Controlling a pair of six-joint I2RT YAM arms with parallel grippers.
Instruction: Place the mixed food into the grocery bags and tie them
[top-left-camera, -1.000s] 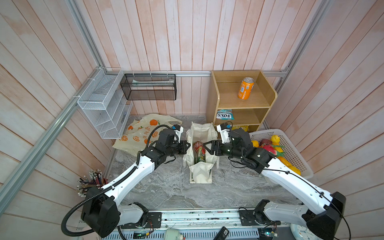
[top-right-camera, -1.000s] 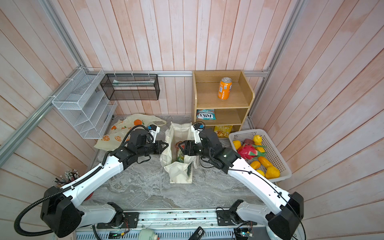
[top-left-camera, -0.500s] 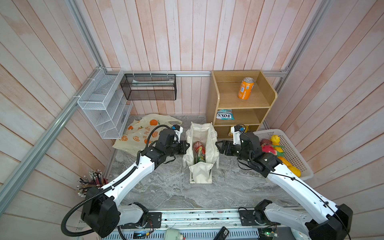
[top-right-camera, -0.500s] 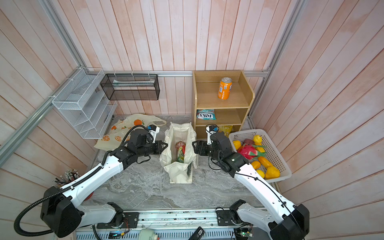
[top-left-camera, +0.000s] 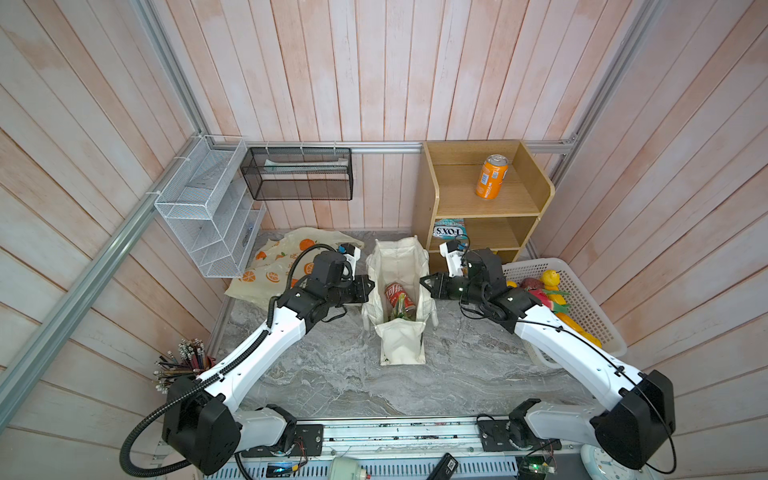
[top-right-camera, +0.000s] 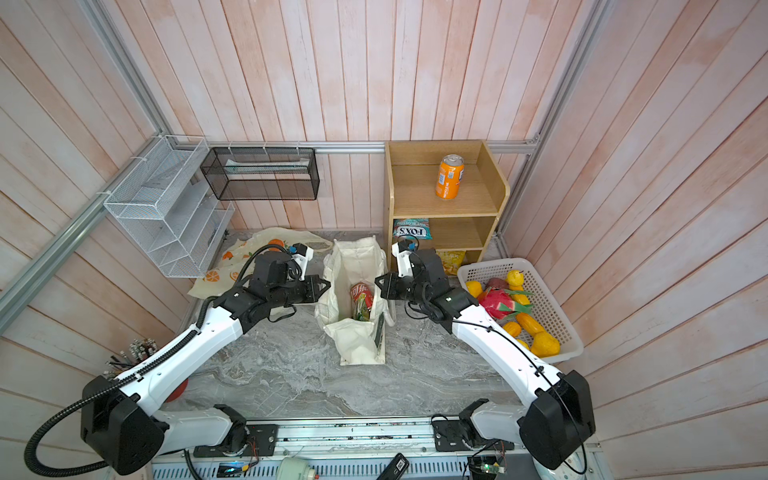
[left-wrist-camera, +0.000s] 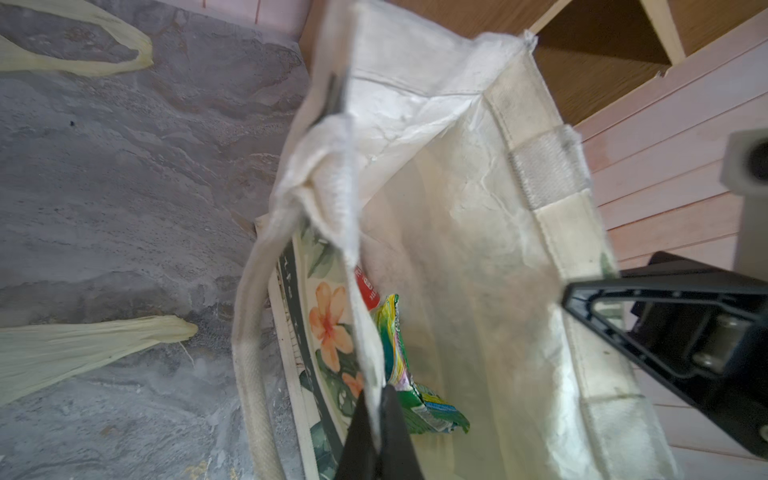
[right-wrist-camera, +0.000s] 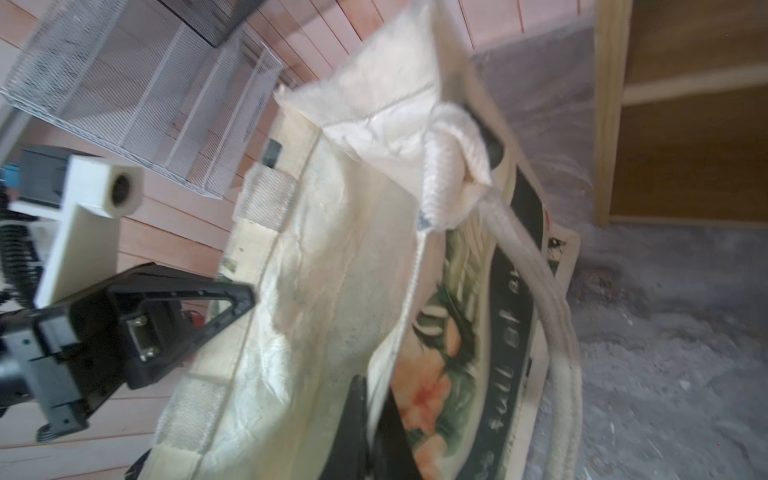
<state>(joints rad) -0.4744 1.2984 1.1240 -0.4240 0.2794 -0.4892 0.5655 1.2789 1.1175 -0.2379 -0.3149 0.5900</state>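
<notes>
The cream canvas tote (top-left-camera: 400, 262) (top-right-camera: 356, 262) stands open mid-table in both top views. Inside lie a red cola can (top-left-camera: 395, 294) (top-right-camera: 360, 291) and a green snack packet (left-wrist-camera: 399, 345). My left gripper (top-left-camera: 368, 286) (left-wrist-camera: 376, 399) is shut on the tote's left rim. On the opposite rim my right gripper (top-left-camera: 424, 282) (right-wrist-camera: 374, 395) is shut, pinching the fabric. The plastic carrier (top-left-camera: 278, 266) printed with oranges lies flat behind my left arm. Yellow and orange toy fruits (top-right-camera: 515, 278) sit in a white basket (top-right-camera: 490, 268) at the right.
A wooden shelf (top-left-camera: 540, 183) at the back right holds an orange can (top-left-camera: 492, 176) and a FOX'S packet (top-left-camera: 449, 228). A white wire rack (top-left-camera: 203, 208) and a black mesh rack (top-left-camera: 299, 174) hang on the walls. Pencils (top-left-camera: 183, 365) stand at the front left.
My right gripper drew back out of the tote's mouth to its right rim and shut on the fabric there. The left gripper kept its hold on the left rim.
</notes>
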